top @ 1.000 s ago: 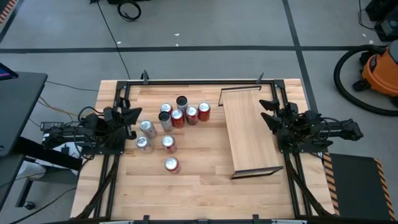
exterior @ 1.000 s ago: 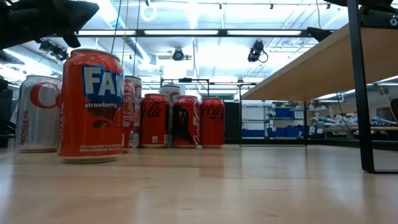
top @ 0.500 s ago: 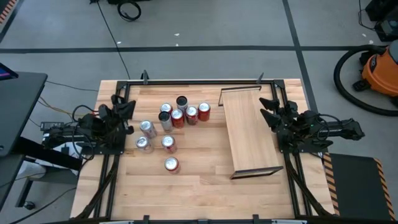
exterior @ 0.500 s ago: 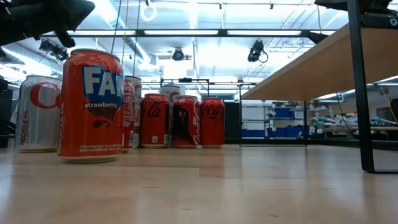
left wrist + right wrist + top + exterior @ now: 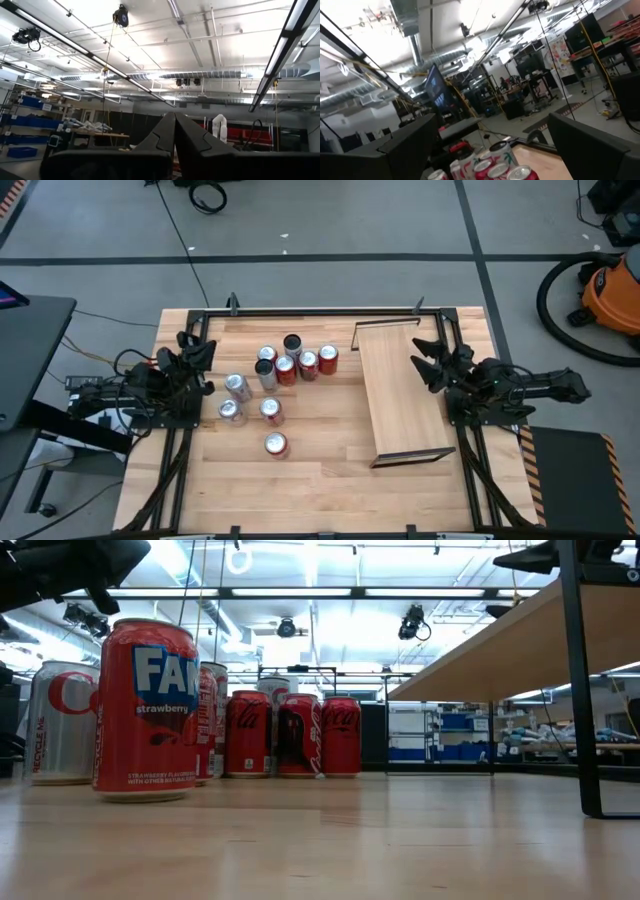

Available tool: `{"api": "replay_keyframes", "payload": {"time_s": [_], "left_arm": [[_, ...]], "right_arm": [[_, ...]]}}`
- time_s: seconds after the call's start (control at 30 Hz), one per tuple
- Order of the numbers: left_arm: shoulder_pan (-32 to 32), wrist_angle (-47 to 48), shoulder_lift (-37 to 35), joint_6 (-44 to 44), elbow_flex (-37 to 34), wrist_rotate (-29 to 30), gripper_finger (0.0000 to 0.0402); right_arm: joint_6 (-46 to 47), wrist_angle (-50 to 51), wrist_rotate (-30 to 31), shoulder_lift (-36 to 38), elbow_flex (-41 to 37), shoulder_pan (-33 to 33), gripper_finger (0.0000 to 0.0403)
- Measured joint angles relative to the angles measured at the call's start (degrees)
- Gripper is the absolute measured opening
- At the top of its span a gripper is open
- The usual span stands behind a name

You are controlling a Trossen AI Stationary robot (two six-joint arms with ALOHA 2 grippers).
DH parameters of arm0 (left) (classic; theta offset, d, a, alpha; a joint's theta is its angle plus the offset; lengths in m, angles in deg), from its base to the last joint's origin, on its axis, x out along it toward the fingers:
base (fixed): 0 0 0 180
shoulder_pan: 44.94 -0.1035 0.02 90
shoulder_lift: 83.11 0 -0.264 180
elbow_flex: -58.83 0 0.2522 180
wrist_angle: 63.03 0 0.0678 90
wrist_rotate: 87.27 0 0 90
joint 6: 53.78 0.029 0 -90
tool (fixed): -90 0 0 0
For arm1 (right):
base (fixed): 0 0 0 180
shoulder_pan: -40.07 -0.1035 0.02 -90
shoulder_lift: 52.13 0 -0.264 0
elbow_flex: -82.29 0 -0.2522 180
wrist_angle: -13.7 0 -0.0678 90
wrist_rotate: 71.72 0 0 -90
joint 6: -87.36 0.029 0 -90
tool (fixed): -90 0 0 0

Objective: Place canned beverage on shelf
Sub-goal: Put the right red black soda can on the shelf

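Several cans (image 5: 275,385), red and silver, stand upright in a loose group on the left half of the wooden tabletop; a red strawberry can (image 5: 145,710) is the nearest in the low view. The shelf (image 5: 400,390), a light-wood board, stands on dark legs (image 5: 580,680) to the right of the cans. My left gripper (image 5: 200,352) is shut, raised at the table's left side, and its fingers (image 5: 175,130) point up into the room. My right gripper (image 5: 420,362) is open above the shelf's right edge, facing the cans (image 5: 490,165).
Black metal rails (image 5: 300,310) frame the tabletop. An orange vacuum (image 5: 612,290) stands on the floor at the far right. A dark table (image 5: 30,350) is at the left. Bare wood lies between the cans and the shelf and along the near edge.
My left gripper has tipped upward and swung a little toward the far edge, staying shut. My right gripper has edged toward the shelf and turned slightly, staying open. The cans and the shelf have not moved.
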Motion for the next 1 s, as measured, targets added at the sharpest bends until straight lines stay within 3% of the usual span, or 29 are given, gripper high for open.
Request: {"api": "replay_keyframes", "payload": {"time_s": [0.8, 1.0], "left_arm": [[0.0, -0.5, 0.0, 2.3, 0.0, -0.6, 0.0016], [0.0, -0.6, 0.0, 2.1, 0.0, -0.3, 0.0016]], "right_arm": [[0.9, 0.4, -1.1, -3.2, 0.0, -0.1, 0.0392], [-5.1, -3.2, -0.4, -3.2, 0.0, 0.1, 0.0392]]}}
